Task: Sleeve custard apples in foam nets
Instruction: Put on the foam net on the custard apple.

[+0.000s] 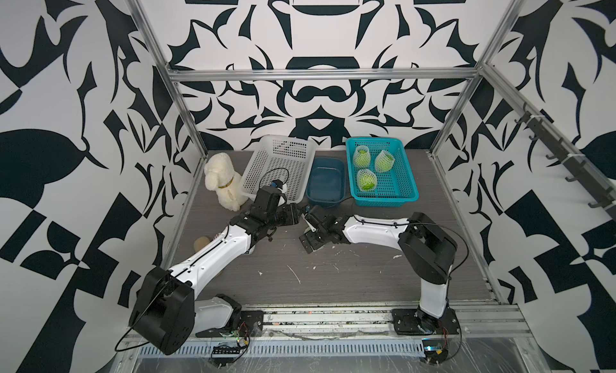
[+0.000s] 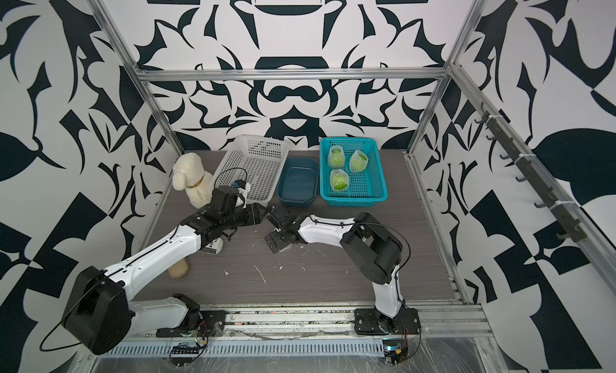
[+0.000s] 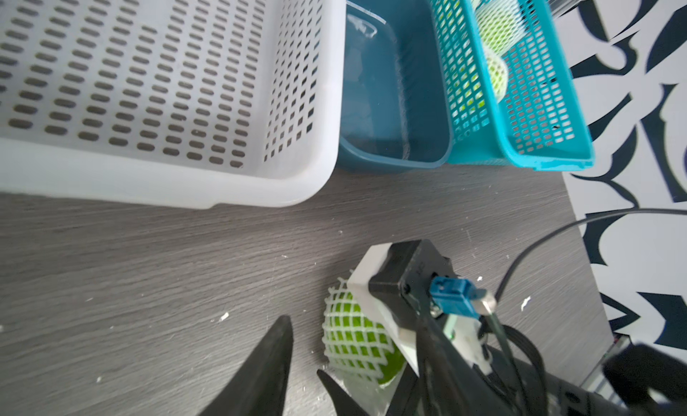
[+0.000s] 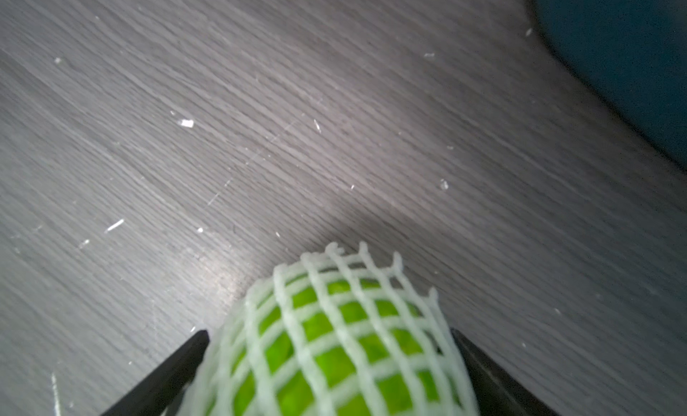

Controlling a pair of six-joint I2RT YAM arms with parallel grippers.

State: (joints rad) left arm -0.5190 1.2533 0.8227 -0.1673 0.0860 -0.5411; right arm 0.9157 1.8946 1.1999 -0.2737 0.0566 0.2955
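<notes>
Right gripper (image 4: 329,333): straddling the sleeved custard apple (image 4: 334,362) at mid-table (image 4: 334,135), jaws standing wide on both flanks. I cannot tell whether they are pressing it. This arm is sitting nearer.
Left gripper (image 3: 303,345): hovering just left of the fruit, jaws standing part open over bare table.
Axis: the foam net (image 4: 316,280) is lying along the right gripper's reach, frayed end pointing away.
Hidden: both top views are showing only a white sliver.
Far right: the teal basket (image 1: 386,202) is holding three sleeved fruits (image 1: 366,181).

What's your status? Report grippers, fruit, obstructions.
Left gripper open, empty. Right gripper astride netted custard apple, grip unclear. Three sleeved fruits in teal basket. Left gripper crowds the fruit; blue tub close by.
</notes>
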